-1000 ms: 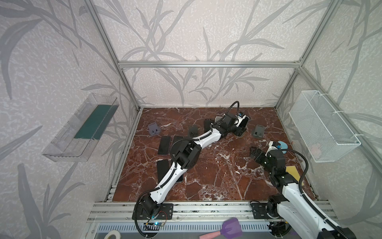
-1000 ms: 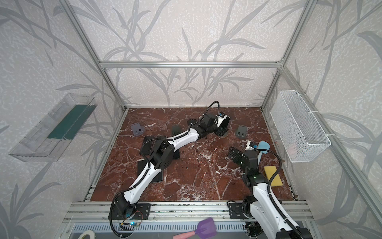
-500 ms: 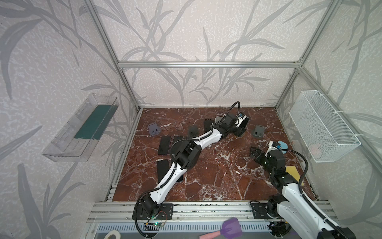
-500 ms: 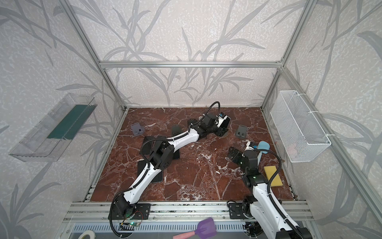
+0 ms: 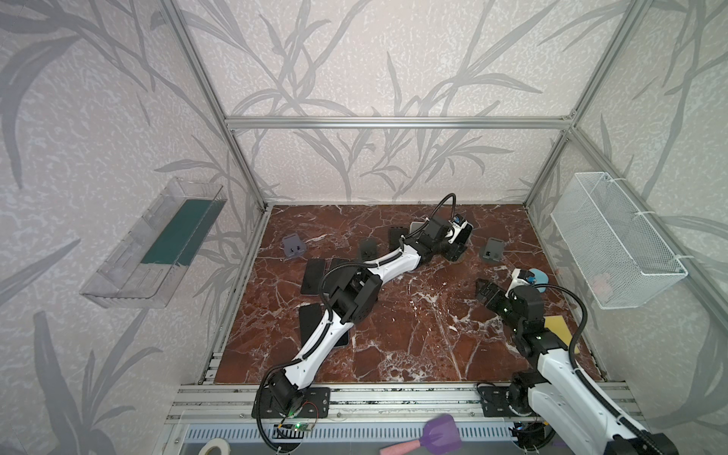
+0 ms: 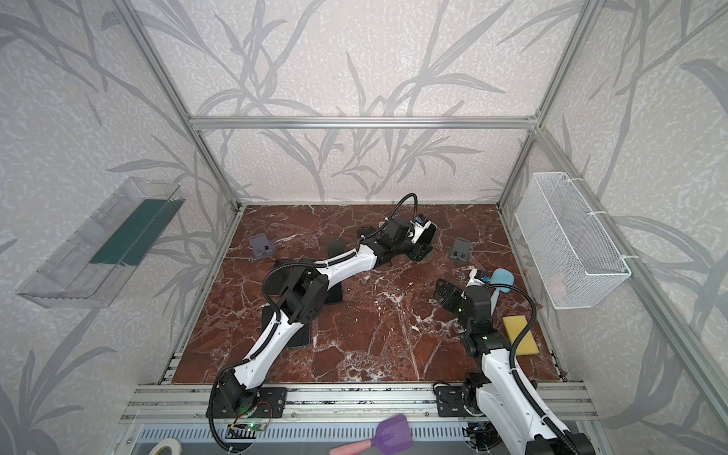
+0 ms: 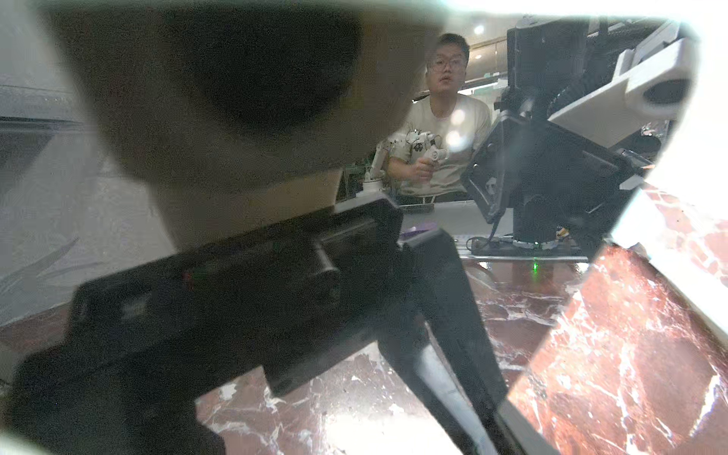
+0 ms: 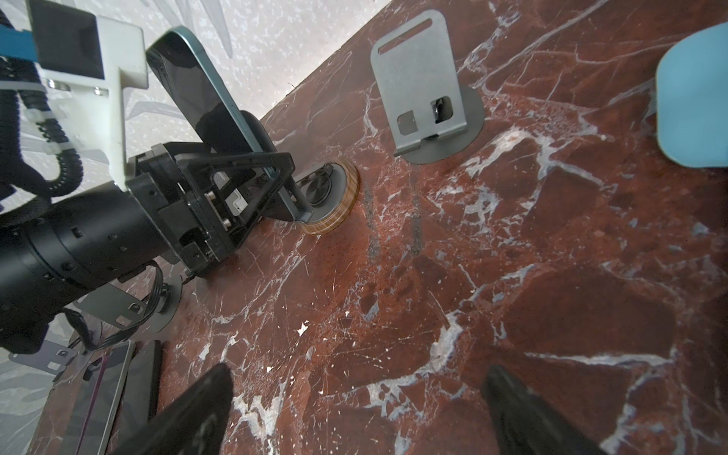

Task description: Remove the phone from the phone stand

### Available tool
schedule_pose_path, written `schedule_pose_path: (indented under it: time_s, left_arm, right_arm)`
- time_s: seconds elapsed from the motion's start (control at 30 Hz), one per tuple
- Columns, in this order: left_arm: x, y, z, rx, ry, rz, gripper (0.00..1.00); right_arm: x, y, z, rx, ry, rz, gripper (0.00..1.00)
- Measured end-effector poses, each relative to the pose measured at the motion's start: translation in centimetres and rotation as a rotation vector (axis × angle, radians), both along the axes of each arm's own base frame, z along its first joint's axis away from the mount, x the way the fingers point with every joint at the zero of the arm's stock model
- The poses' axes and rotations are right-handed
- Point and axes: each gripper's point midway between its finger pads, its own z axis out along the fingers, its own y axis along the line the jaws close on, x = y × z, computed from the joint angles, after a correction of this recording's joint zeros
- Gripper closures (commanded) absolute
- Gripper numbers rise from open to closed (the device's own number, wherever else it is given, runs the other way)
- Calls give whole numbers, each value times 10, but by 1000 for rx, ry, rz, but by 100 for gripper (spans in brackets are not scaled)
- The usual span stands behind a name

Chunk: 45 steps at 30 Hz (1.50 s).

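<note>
The right wrist cam is the useful one here. It shows the left gripper (image 8: 275, 185) pinching the lower part of the blue-edged phone (image 8: 197, 90), one finger on each face. The phone tilts back over the gripper's body. Its bottom end sits right at the fingertips, down in the lip of the phone stand (image 8: 338, 197) with the round wooden base. I can't tell if it actually touches the lip.

An empty grey stand (image 8: 421, 90) sits a bit further out past those fingertips.

In both top views the left gripper (image 5: 453, 252) (image 6: 419, 246) is visible, but its wrist covers most of the phone and stand, so you'd never read the grip from there.

The left wrist cam has a blurry close-up of the gripper in front, with a person, the other arm and marble tabletop (image 7: 630, 374) in view behind it.

The right gripper (image 8: 354, 413) (image 5: 482, 289) has its fingers spread wide with nothing between them. It's well apart from the phone, with bare marble in front of it.
</note>
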Motion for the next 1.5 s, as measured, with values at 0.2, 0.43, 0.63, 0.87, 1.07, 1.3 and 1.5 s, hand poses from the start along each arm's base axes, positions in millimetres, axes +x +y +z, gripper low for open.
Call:
schedule_pose_path:
  time_s: [0.2,0.43,0.63,0.87,1.07,1.3,1.5]
  left_arm:
    - [-7,8,2,4,5,1,36]
    - [-12,11,17,-16,-14,2,36]
    - [-15,15,31,-35,-31,4,36]
    - [-24,26,40,-38,-40,13,36]
    - [-38,46,57,-34,-58,37,37]
    - [-63,84,72,-27,-77,96,39]
    - [-82,121,73,3,-65,176,44]
  right_arm:
    - [0,1,0,3,-1,5,2]
    - [0,1,3,4,-9,6,2]
    - [0,2,3,6,-12,9,2]
    - [2,12,1,34,-25,62,2]
    - [3,20,3,56,-44,99,2]
    - [7,25,1,81,-52,120,2]
    - [9,55,-16,119,-19,230,2]
